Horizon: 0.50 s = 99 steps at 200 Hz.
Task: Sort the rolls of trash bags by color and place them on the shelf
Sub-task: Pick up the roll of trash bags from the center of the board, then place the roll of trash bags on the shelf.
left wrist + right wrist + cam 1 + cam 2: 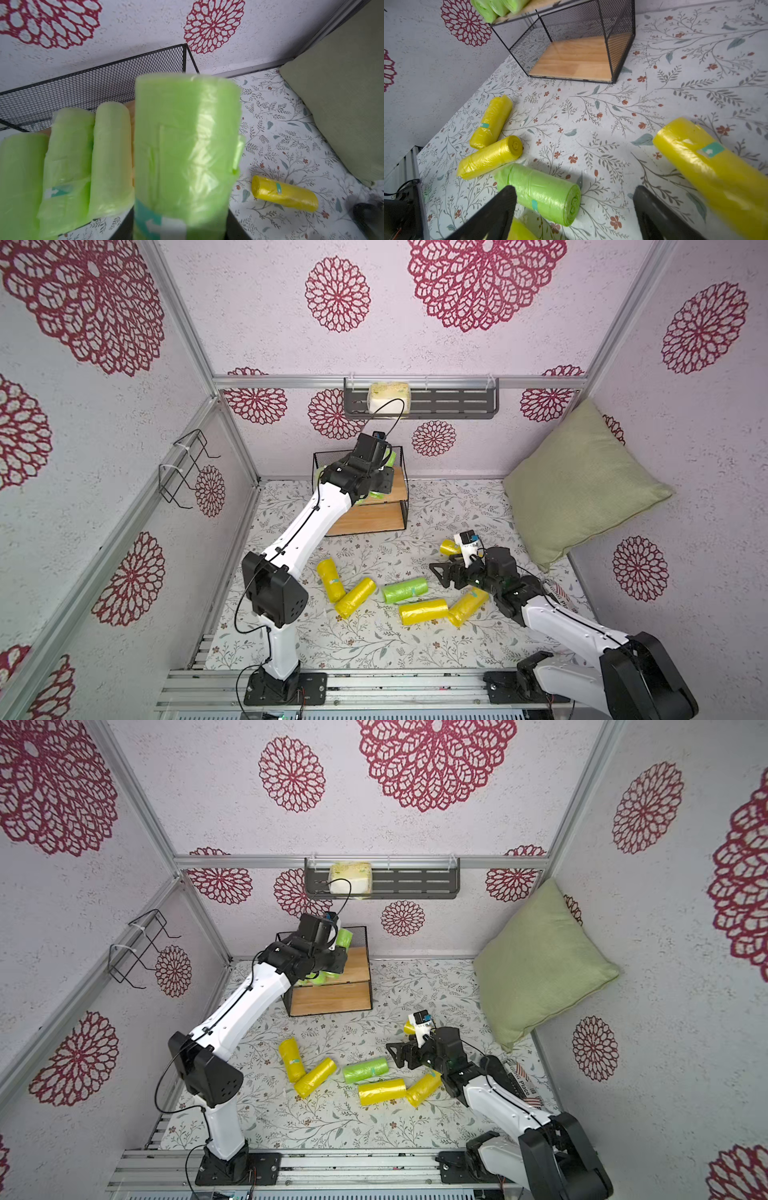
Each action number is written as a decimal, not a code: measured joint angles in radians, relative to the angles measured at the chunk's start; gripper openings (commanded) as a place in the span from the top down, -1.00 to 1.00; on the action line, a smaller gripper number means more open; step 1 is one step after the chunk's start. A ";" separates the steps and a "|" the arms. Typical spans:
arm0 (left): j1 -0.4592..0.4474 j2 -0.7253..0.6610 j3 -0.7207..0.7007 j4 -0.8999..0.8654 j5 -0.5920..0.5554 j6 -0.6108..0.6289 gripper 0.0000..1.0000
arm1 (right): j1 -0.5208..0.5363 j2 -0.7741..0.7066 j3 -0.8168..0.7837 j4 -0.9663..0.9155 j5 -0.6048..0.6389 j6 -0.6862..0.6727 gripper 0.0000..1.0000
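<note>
My left gripper [383,481] [180,226] is shut on a light green roll [390,457] [344,937] [187,135], holding it over the top board of the shelf [374,518] [332,998] [575,60]. Three green rolls [68,166] [496,8] lie side by side on that board; the lower board is bare. My right gripper [441,574] [399,1052] [575,191] is open above the floral table, just over another green roll [405,590] [542,193]. Several yellow rolls [355,597] [423,611] [716,172] lie around it.
A green cushion [582,485] leans in the back right corner. A dark slotted wall rack [457,402] holds a sponge above the shelf. A wire hanger [183,468] is fixed to the left wall. A printed packet [561,593] lies beside the right arm.
</note>
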 measured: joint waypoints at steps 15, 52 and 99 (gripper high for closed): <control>-0.001 0.076 0.069 -0.036 -0.037 -0.009 0.12 | 0.006 0.002 0.006 0.013 0.006 0.000 -0.85; 0.003 0.188 0.147 -0.116 -0.109 -0.024 0.04 | 0.013 0.014 0.007 0.019 0.010 0.000 -0.85; 0.016 0.262 0.228 -0.149 -0.129 -0.025 -0.02 | 0.016 0.025 0.007 0.026 0.011 0.000 -0.85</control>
